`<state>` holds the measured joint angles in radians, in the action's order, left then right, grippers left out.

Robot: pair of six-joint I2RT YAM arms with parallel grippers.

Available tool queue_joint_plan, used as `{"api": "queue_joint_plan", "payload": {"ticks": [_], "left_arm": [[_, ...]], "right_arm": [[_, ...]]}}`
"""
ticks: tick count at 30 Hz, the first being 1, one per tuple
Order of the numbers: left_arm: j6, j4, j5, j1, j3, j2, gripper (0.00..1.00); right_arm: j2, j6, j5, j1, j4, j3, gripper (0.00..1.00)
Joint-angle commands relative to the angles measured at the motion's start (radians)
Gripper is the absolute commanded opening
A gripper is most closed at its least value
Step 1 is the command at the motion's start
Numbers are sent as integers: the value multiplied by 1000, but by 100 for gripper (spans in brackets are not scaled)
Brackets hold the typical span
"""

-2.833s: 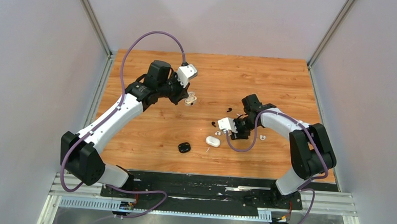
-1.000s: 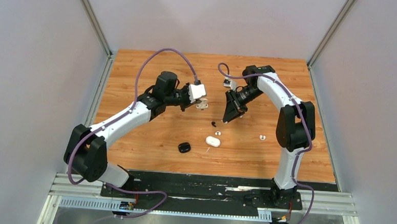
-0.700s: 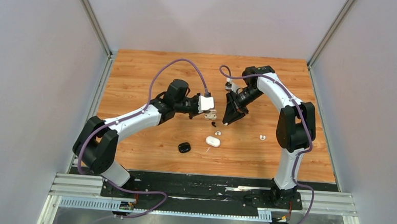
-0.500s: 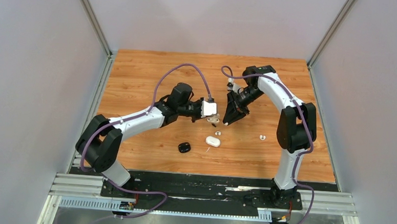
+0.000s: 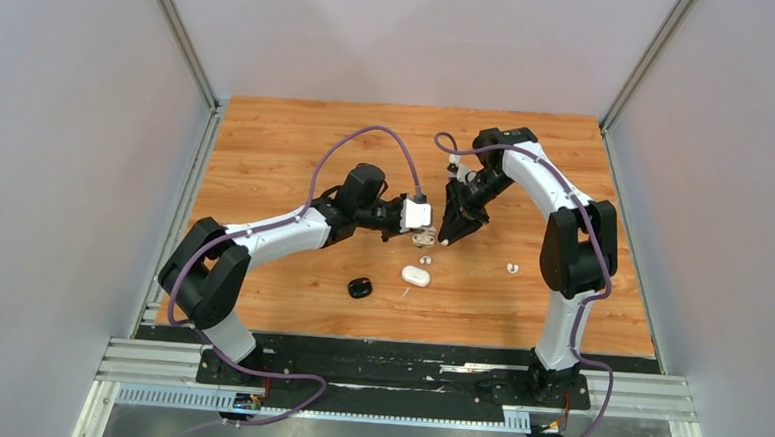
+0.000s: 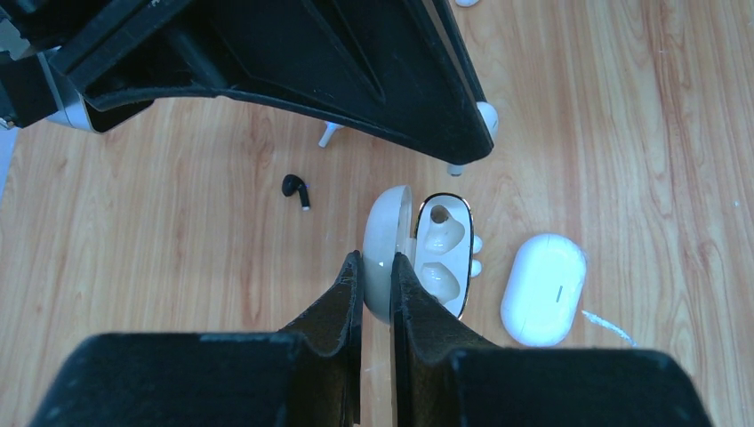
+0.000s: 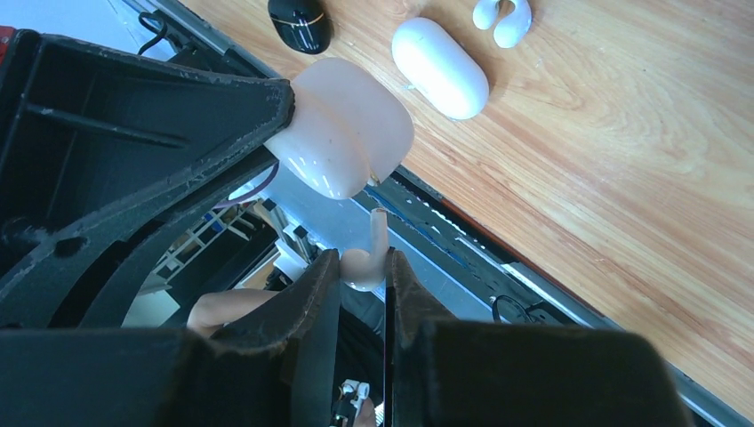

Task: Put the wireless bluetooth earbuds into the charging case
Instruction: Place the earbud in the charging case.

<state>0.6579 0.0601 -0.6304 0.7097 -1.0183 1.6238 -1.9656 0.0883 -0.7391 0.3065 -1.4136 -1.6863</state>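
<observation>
Pinched in left tool [image 6: 375,267]: round lid [image 6: 384,240] of smooth white case [image 6: 442,253], open, above middle of wooden worktop [image 6: 133,267]. Just right of it, squeezed in right tool [image 7: 356,265]: tiny white earbud [image 7: 377,233] with short stem.

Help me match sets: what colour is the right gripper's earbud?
The earbud is pale pinkish white; right wrist view shows it best.
</observation>
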Motion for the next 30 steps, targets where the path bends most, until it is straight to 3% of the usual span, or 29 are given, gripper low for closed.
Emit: {"api": "queue_joint_plan", "payload": {"ticks": [1, 30], "left_arm": [[-51, -2, -4, 18, -61, 14, 0], [-180, -7, 50, 43, -75, 11, 0]], "right_arm": [[42, 73, 49, 29, 26, -34, 0], [23, 110, 131, 67, 47, -58, 0]]}}
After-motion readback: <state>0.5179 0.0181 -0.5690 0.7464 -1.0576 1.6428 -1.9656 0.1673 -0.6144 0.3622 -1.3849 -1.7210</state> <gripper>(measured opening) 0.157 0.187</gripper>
